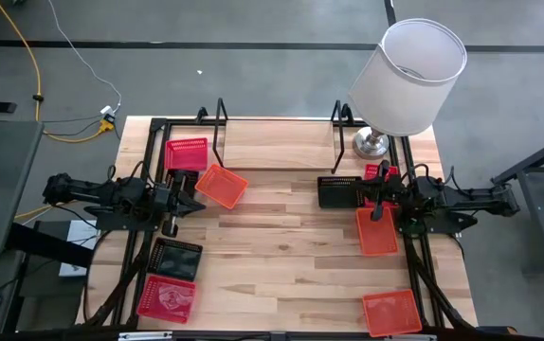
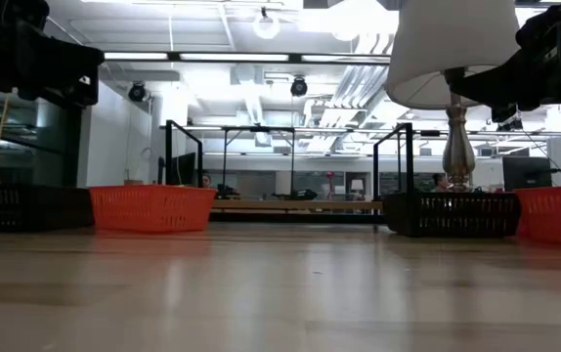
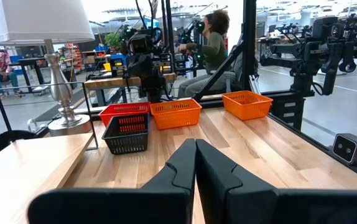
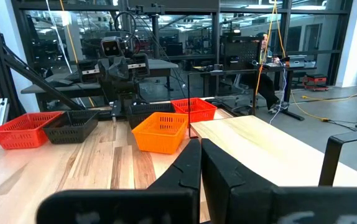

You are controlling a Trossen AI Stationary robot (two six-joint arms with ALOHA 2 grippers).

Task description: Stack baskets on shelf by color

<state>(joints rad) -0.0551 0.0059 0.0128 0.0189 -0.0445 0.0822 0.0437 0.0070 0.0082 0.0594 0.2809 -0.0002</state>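
Both arms are built of matte black, blocky segments with dark cabling running along the links. The left gripper [image 3: 195, 163] has two broad black fingers with angular, stepped faces that taper toward the tips — the right gripper [image 4: 200, 163] is identical in form. Each wrist carries a small boxy camera module.

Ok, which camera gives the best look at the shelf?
The high view: the shelf shows whole from above, wood base between both black loop ends, nothing on it. The low view catches only its uprights and the edge of its wood base far behind the baskets. The right wrist view shows its wood top and parts of both ends; the left wrist view part of the top and one end.
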